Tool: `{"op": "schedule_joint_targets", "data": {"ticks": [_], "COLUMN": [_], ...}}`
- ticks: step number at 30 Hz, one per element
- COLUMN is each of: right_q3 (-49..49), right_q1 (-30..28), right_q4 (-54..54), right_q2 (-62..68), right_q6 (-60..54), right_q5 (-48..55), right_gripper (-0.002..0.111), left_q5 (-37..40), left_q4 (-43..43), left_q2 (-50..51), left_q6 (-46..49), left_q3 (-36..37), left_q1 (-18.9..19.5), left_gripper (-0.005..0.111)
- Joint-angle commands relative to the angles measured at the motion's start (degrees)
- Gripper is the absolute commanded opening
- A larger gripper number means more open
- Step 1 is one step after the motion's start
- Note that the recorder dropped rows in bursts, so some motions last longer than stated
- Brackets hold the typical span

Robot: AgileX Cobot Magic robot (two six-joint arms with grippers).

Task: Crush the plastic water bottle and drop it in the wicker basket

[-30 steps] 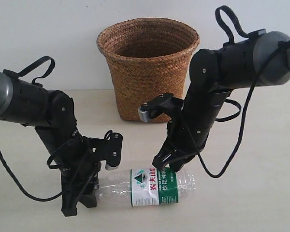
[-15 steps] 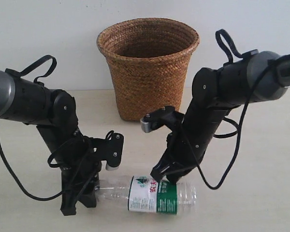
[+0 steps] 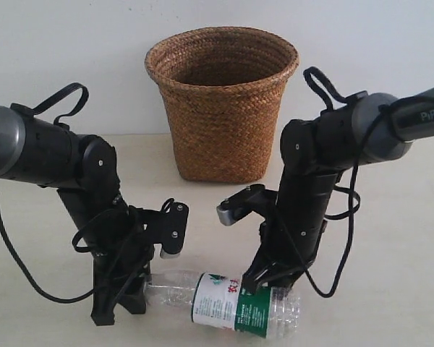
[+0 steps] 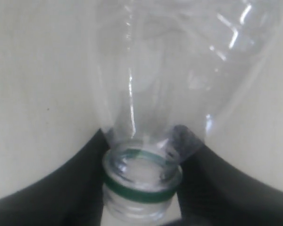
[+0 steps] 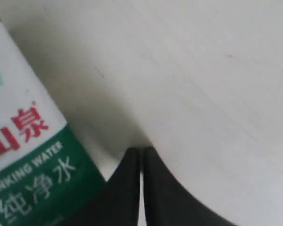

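Observation:
The plastic water bottle (image 3: 228, 311) lies on its side on the table near the front edge, neck to the left, green-and-white label in the middle. My left gripper (image 3: 134, 289) is shut on its neck; the left wrist view shows the green neck ring (image 4: 141, 190) and open mouth pinched between both black fingers. My right gripper (image 3: 264, 278) is shut with nothing in it, its tips pressed down beside the label (image 5: 23, 160) on the far side of the bottle (image 5: 19, 136). The wicker basket (image 3: 222, 101) stands upright behind both arms.
A pale table (image 3: 390, 238) carries everything, with a white wall behind the basket. Black cables loop off both arms.
The right arm has come down and forward, pushing the bottle's base end toward the front, so the bottle now lies slanted. The left gripper keeps its hold on the neck.

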Motion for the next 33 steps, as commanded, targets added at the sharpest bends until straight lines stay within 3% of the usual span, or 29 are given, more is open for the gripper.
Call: {"op": "schedule_joint_targets", "data": {"ticks": [1, 6, 11, 15, 21, 23, 24, 33], "right_q3": [-1.57, -1.57, -1.57, -0.6, -0.49, -0.49, -0.49, -2.47], "right_q1": [-0.97, -0.97, -0.97, -0.86, -0.96, -0.96, -0.86, -0.73], "right_q4": [-1.45, -1.45, -0.4, 2.15, 0.59, 3.31, 3.97, 4.93], "right_q2": [-7.34, -17.08, -19.64, -17.54, -14.08, -12.14, -11.06, -9.7], "right_q6": [0.66, 0.81, 2.06, 2.48, 1.38, 1.94, 1.94, -1.39], "right_q5": [3.35, 2.68, 6.27, 3.31, 1.87, 3.09, 4.07, -0.09], "right_gripper": [0.0, 0.0, 0.0, 0.0, 0.0, 0.0, 0.0, 0.0], "left_q5": [-3.67, -5.54, -9.94, -9.97, -14.19, -17.05, -16.59, -16.02], "left_q4": [-0.88, 1.19, 7.91, 16.12, 37.07, 48.39, 50.26, 51.14], "left_q2": [1.97, -0.54, -3.54, -3.9, -3.64, -3.04, -2.94, -2.94], "left_q6": [-4.34, -6.05, -17.85, -26.42, -40.53, -56.77, -58.87, -57.74], "left_q3": [0.42, 0.42, 0.42, 0.42, 4.89, 6.38, 6.38, 6.38], "left_q1": [-0.04, -0.04, -0.45, -2.99, -10.08, -10.84, -10.84, -10.84], "left_gripper": [0.004, 0.004, 0.004, 0.004, 0.004, 0.004, 0.004, 0.004]}}
